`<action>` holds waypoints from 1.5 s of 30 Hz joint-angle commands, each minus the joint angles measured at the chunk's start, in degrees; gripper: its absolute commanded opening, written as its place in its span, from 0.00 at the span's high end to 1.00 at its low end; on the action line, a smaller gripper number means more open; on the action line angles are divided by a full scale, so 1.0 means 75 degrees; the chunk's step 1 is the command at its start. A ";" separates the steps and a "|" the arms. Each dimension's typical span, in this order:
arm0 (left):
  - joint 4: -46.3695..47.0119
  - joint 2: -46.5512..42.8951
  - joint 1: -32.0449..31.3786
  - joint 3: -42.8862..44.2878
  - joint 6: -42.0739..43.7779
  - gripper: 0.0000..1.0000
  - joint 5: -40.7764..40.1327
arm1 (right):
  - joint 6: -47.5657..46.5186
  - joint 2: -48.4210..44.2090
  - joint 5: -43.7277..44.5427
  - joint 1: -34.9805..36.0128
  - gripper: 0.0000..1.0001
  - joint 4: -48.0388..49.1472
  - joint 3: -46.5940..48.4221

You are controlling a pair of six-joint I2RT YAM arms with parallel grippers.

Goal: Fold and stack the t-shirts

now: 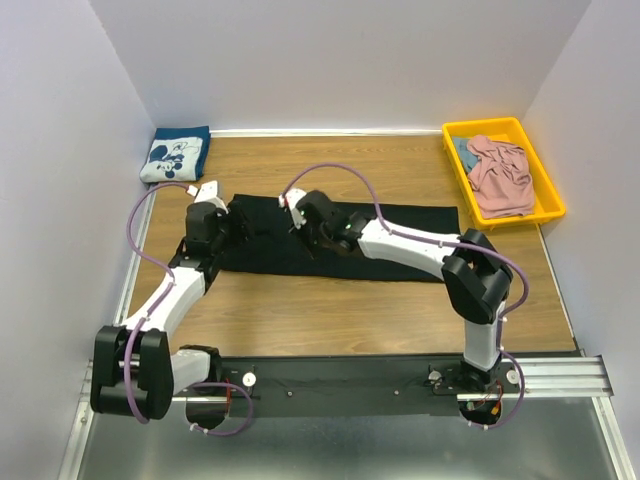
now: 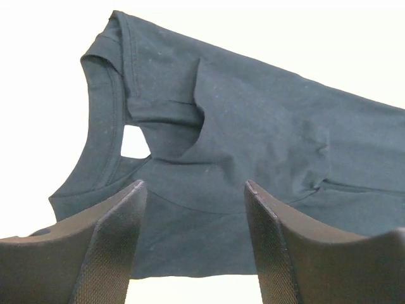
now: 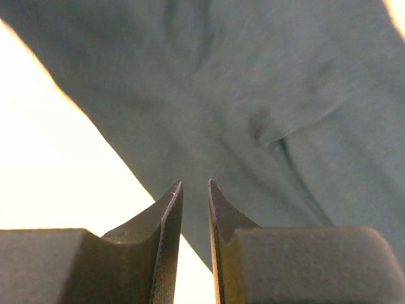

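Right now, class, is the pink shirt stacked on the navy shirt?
No, the pink shirt lies crumpled in the yellow tray at the far right, while the navy shirt sits folded at the far left.

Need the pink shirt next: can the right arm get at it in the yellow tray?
Probably yes: the pink shirt lies uncovered in the open yellow tray on that arm's side, nothing between; the right gripper is over the black shirt.

a yellow tray (image 1: 482, 125) sits at the far right corner of the wooden table (image 1: 330, 320).
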 commanded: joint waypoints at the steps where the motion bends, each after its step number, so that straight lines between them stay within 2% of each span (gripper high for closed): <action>1: 0.0014 0.0162 -0.0058 0.0268 -0.0206 0.38 0.0317 | 0.1025 0.0055 -0.0842 -0.0706 0.70 0.0109 0.0778; 7: 0.0424 0.1402 -0.0374 0.0584 -0.0570 0.75 0.0786 | 0.2280 0.0781 -0.3163 -0.1832 0.69 0.1022 0.1247; 12: 0.0635 0.2481 -0.0480 0.1076 -0.0792 0.85 0.0834 | 0.3029 0.1438 -0.4684 -0.2125 0.69 0.1840 0.1401; 19: 0.0215 0.4018 -0.0235 0.1895 -0.1284 0.96 0.0354 | 0.3944 0.2258 -0.5895 -0.2676 0.69 0.3085 0.0768; 26: -0.0582 0.4615 0.0059 0.2564 -0.1636 0.96 0.0541 | 0.4332 0.2950 -0.6200 -0.3578 0.69 0.3672 0.0135; 32: -0.1297 0.4932 0.0059 0.3185 -0.1801 0.92 0.0272 | 0.4168 0.2214 -0.6178 -0.3649 0.68 0.3531 -0.0122; 37: -0.1895 0.5073 -0.0011 0.4017 -0.1613 0.87 -0.0033 | 0.3209 0.0937 -0.4878 -0.3649 0.61 0.2396 -0.0345; 42: -0.2153 0.5166 -0.0246 0.4416 -0.1461 0.74 -0.0478 | 0.2306 0.0058 -0.3764 -0.3649 0.57 0.1154 -0.0603; 45: -0.2305 0.5622 -0.0234 0.4697 -0.1309 0.73 -0.0537 | 0.2024 -0.0352 -0.3096 -0.3638 0.57 0.0532 -0.1059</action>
